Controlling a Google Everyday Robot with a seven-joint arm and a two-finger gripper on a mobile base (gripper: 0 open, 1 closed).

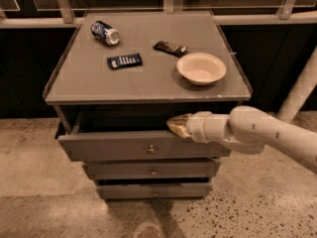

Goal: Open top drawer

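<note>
The top drawer (124, 148) stood partly open, its grey front set forward of the table (148, 83) above it, with a dark gap showing behind its upper edge. A small round knob (151, 149) sat at the middle of that front. Below it were two shorter drawers, the middle drawer (188, 169) and the bottom drawer (124, 192), each with its own small knob and each set further back than the one above.

The claw (179, 125) was at the upper edge of the top drawer's front, right of the knob, its yellowish tip pointing left over the dark opening. It was shut, but whether it gripped the drawer's edge could not be told. The white arm (257, 132) reached in from the right.

On the table lay a blue can (105, 33) on its side near the far left corner, a dark snack packet (124, 61) just in front of it, and a second dark wrapper (170, 47) near the middle. A pale bowl (201, 68) stood upright toward the right edge, near that wrapper. The table stood on a speckled floor (39, 192), and a white pole (302, 90) leaned at the far right.
</note>
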